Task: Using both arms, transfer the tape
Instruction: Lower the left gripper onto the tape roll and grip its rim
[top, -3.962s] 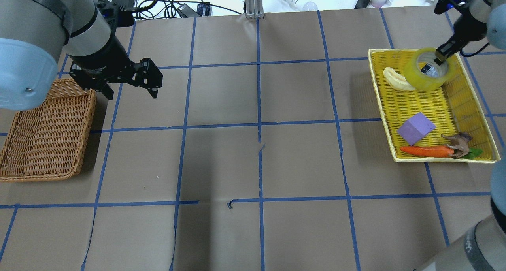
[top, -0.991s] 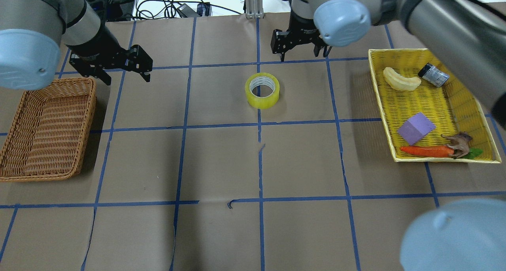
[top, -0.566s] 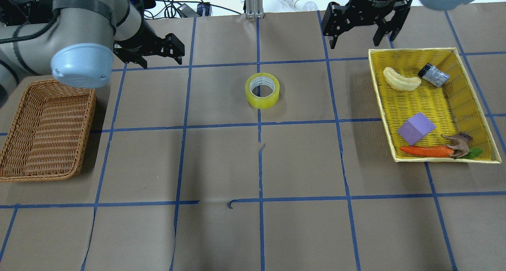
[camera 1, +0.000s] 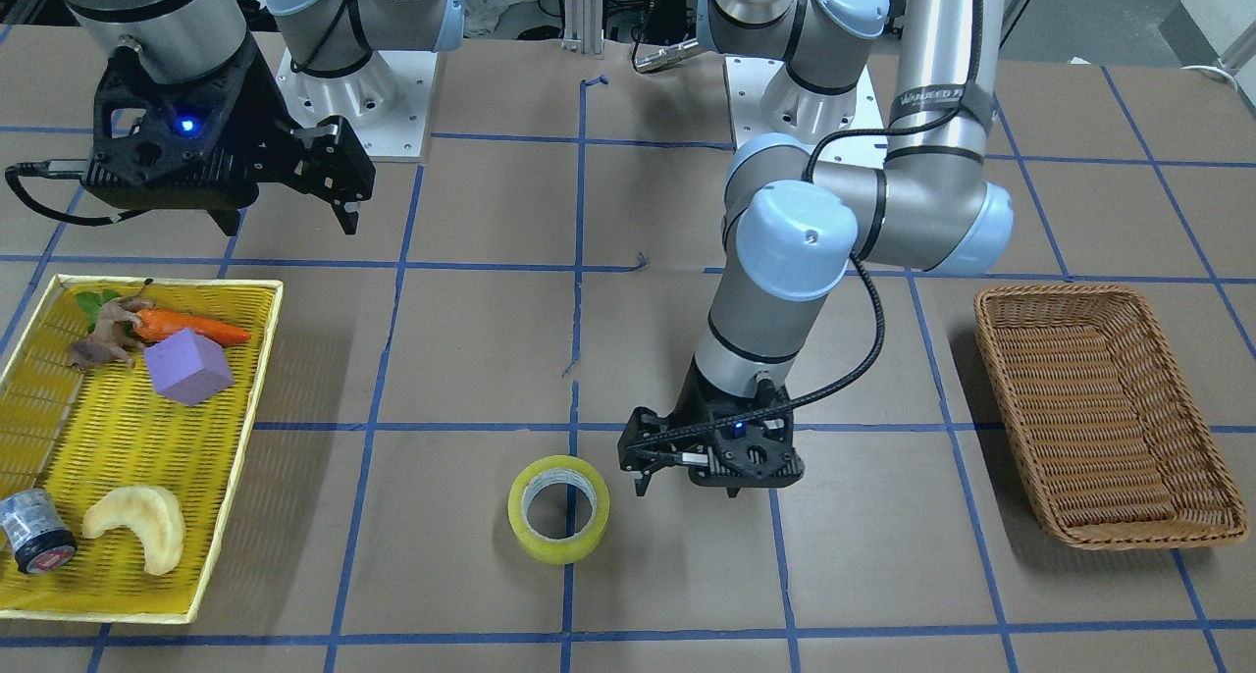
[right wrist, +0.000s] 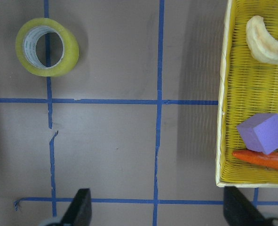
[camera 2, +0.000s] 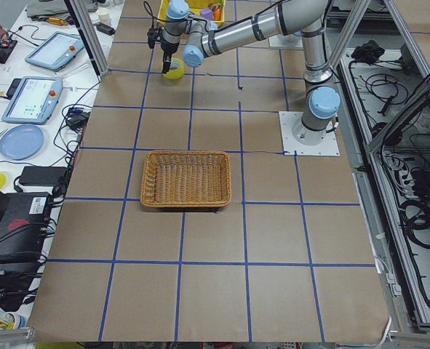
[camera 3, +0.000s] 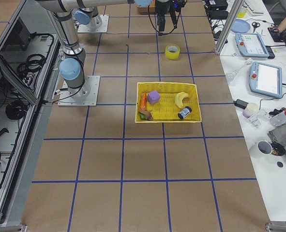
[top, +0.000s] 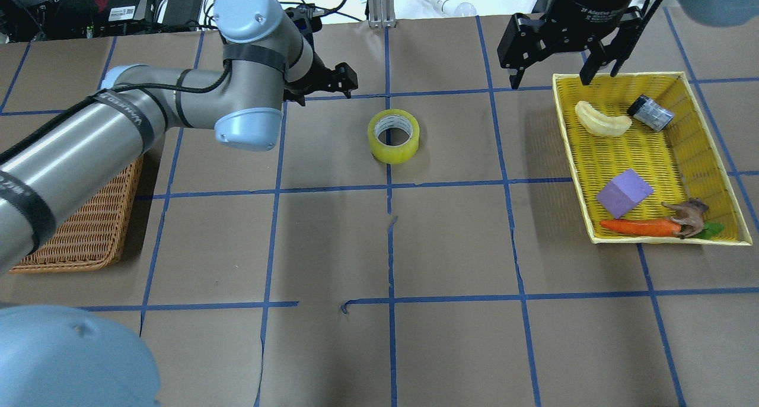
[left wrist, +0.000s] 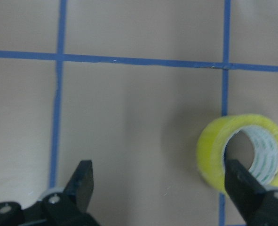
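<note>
The tape [top: 394, 152], a yellow-green roll with a white core, lies flat on the brown table near its middle; it also shows in the front view [camera 1: 555, 545]. My left gripper [top: 323, 90] is open and empty, low over the table just left of the tape. In the left wrist view the tape [left wrist: 209, 157] lies by the right finger [left wrist: 240, 186]. My right gripper [top: 550, 76] is open and empty, high near the far left corner of the yellow tray. The right wrist view shows the tape [right wrist: 69, 56] at upper left.
A wicker basket [top: 77, 241] stands at the left, partly under my left arm. A yellow tray [top: 573, 158] at the right holds a banana piece [top: 600, 121], a small silver-grey roll [top: 650, 113], a purple block [top: 624, 192], a carrot [top: 637, 226] and a toy animal [top: 688, 214].
The right gripper carried the tape from the tray to the table's middle, let it go and drew back toward the tray. The left arm swung from the basket over to the tape.
</note>
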